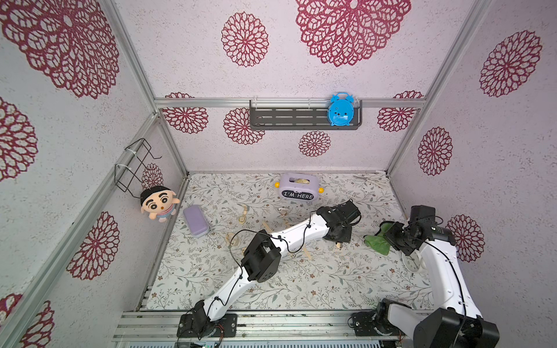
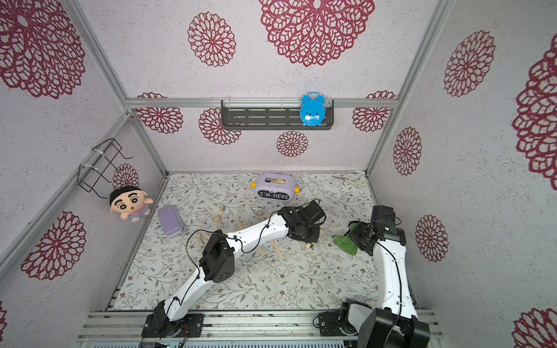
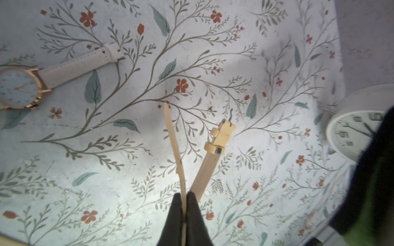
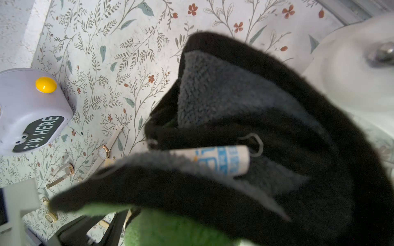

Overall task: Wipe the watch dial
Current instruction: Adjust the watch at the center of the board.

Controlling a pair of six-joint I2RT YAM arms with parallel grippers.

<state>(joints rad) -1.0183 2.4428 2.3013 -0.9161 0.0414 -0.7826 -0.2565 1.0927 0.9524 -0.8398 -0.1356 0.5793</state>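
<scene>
Watch strap [image 3: 174,144] in left gripper [image 3: 183,194] — green cloth [image 1: 376,243] near, apart

The cream watch [image 3: 205,172] has a smooth, semi-matt strap of plastic appearance with a small metal buckle pin. The rose-gold watch [image 3: 19,87] combines a glossy metal case with a matt, stitched strap of leather appearance. The cloth [image 4: 213,89] is a soft, fleecy pile fabric, matt throughout; the table cover [image 3: 106,191] is a smooth, matt printed sheet; the white clock [image 3: 351,136] and the lilac tissue box are smooth plastic, the latter fitted with a glossy yellow button [image 4: 46,84].
</scene>
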